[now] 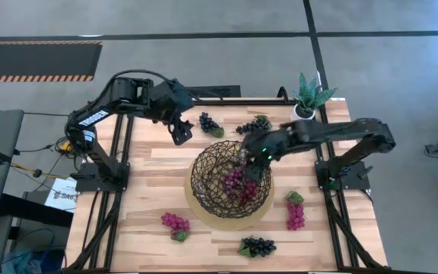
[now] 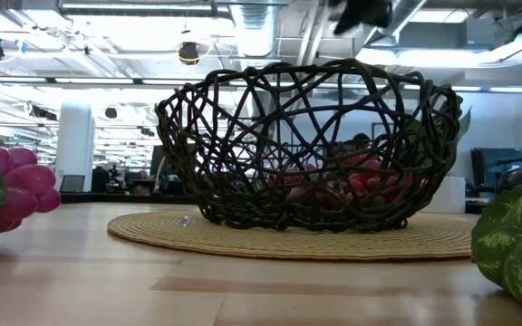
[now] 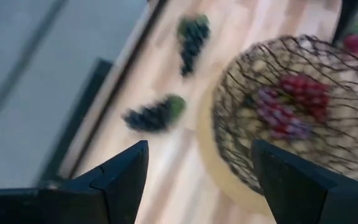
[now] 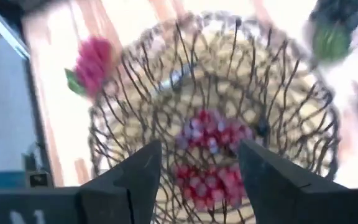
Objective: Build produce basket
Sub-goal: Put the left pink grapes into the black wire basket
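Risk: right gripper (image 1: 251, 169), fingers wide apart & empty over basket (image 1: 204, 176), could snag woven rim. Red bunches (image 4: 211, 155) lie inside. Left gripper (image 1: 182, 134) spread, empty, near dark bunch (image 1: 208, 123)

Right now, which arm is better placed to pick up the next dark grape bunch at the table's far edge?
Left. The left gripper hangs open just beside the dark bunch at the far edge, while the right gripper, also open, is over the basket above red grapes.

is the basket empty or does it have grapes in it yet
Not empty: red grape bunches lie inside the basket; the right hand hovers open above them.
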You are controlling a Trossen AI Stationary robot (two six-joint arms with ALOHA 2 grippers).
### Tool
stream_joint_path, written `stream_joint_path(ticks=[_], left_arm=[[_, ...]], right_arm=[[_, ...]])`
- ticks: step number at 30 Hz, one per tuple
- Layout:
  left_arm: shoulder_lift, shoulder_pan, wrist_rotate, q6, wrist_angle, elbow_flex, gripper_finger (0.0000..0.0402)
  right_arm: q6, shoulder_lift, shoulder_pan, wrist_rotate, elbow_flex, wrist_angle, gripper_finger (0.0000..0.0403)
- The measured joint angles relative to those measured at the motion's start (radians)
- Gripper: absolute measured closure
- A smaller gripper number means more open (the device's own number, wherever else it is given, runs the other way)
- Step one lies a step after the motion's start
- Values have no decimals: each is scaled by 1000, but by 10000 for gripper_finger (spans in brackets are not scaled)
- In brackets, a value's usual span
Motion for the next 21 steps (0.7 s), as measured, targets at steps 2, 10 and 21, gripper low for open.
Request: stream_joint_path(ticks=[2,10,21], left_arm=[[-8,-7,40,-75,1,-52,134],[-119,-161,124,-452,4,-421,134],[-186,-544,248,-1330,110,-816,134]], right_arm=[[-21,-39,-5,1,26,-36,173],[-82,-210,-5,5,55,-86,183],[-147,-329,-10,32,55,-146,184]])
